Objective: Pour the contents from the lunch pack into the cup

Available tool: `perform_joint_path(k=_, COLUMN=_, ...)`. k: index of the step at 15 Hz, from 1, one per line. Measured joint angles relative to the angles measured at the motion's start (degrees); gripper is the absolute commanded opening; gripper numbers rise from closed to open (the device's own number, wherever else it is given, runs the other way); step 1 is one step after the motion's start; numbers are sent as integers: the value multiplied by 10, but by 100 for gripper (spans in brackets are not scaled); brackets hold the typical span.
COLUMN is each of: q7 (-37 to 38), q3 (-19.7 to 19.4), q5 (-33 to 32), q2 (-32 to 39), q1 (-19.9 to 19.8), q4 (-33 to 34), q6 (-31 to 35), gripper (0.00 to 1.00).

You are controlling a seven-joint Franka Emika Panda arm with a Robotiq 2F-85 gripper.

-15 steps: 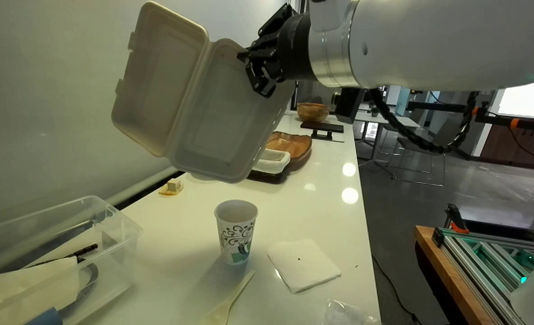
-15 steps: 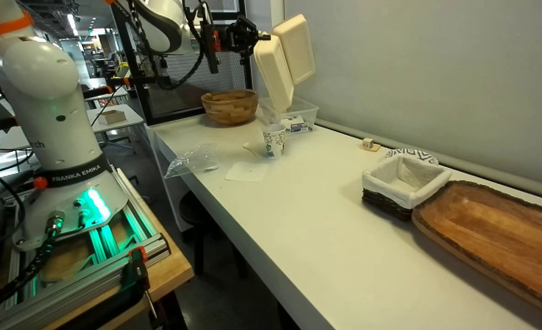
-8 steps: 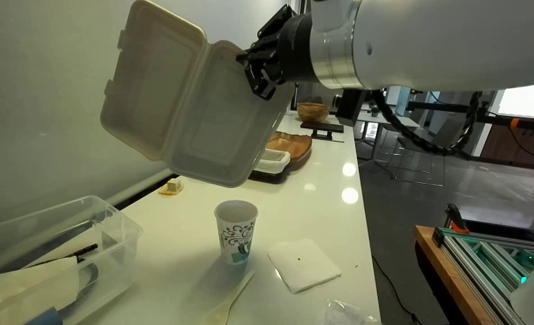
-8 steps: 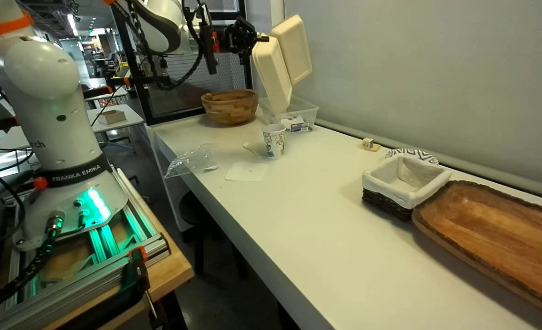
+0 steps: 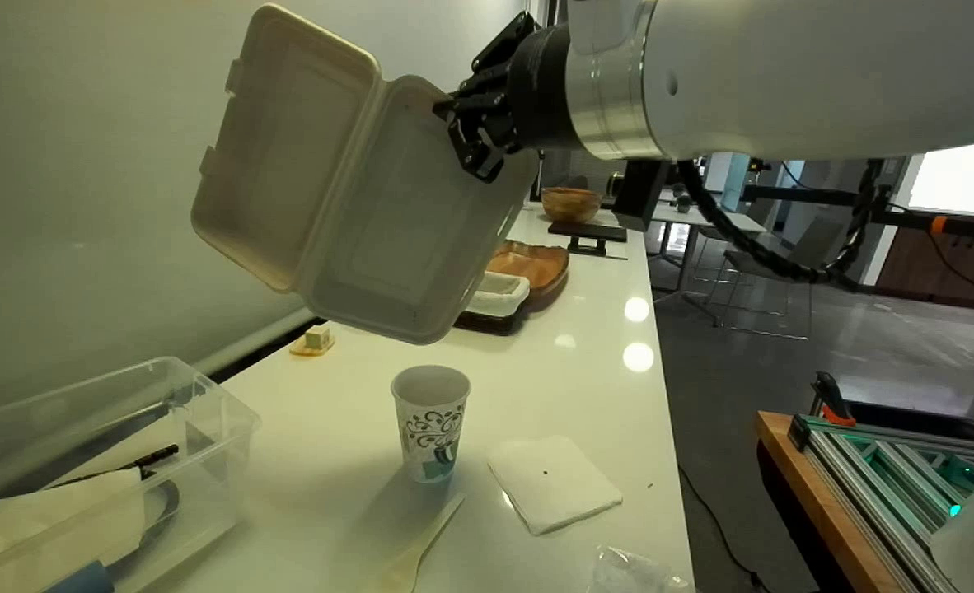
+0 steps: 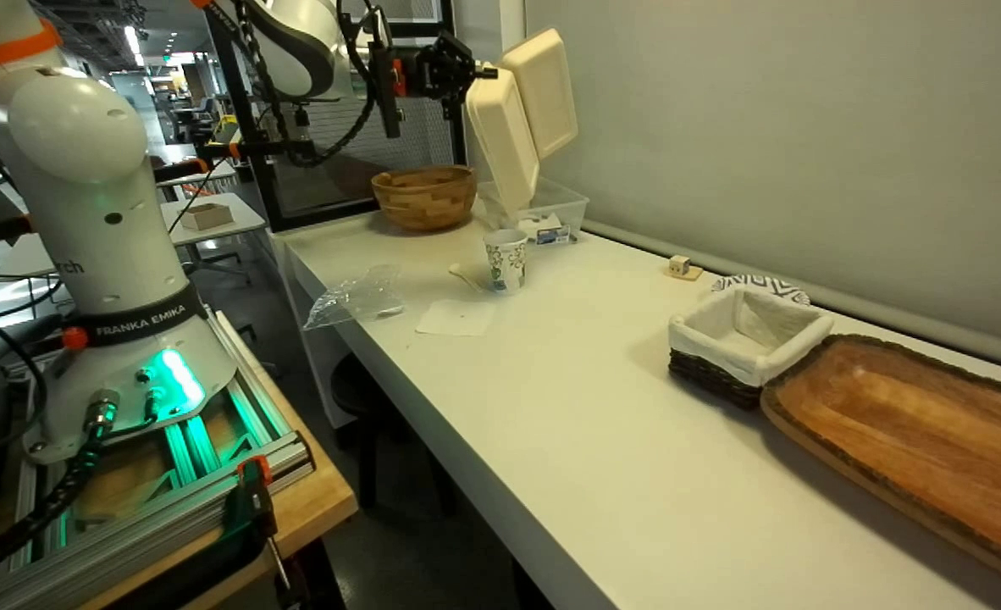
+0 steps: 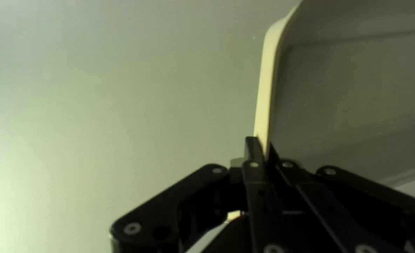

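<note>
Plainly, the jaws pinch one edge of the lunch pack [image 5: 367, 193], which hangs unfolded and tipped, its low corner above the cup [image 5: 431, 428] in both exterior views. So slight a hold may let it swivel, making the pour miss the mouth and strike the table [image 5: 569, 387]. I count one each: lunch pack, cup, spoon [image 5: 409, 564], napkin [image 5: 557, 490], plastic wrap [image 6: 361, 296], clear bin [image 5: 223, 478].

Stretches out as a glossy white table [image 6: 534, 407]. Carries the cup [image 5: 431, 428], upright, with a pale spoon [image 5: 423, 543] and a white napkin [image 5: 554, 486] near it. Holds a crumpled clear wrapper [image 6: 356, 296] near the napkin, a clear plastic bin [image 5: 215, 478], a wooden bowl [image 6: 423, 203], a block [image 5: 317, 337] on a tan base [image 5: 301, 349], and a cloth-lined basket [image 6: 712, 347] beside a wooden tray [image 6: 932, 432].
</note>
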Motion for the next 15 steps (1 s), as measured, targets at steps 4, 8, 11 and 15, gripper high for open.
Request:
perform_joint_path(k=4, q7=15, q3=-21, q5=3, q2=-25, q1=-2, q4=1, q6=23, gripper=1)
perform_joint_path(k=8, q7=18, q3=-71, q5=30, q2=-84, q1=-14, q4=1, q6=86, gripper=1)
perform_joint_path(k=11, q7=19, q3=-137, q5=40, q2=-134, q1=-38, q4=0, q6=176, gripper=1)
perform_joint_path(k=15, q7=28, q3=-249, q5=34, q2=-173, q1=-81, q4=0, q6=302, gripper=1)
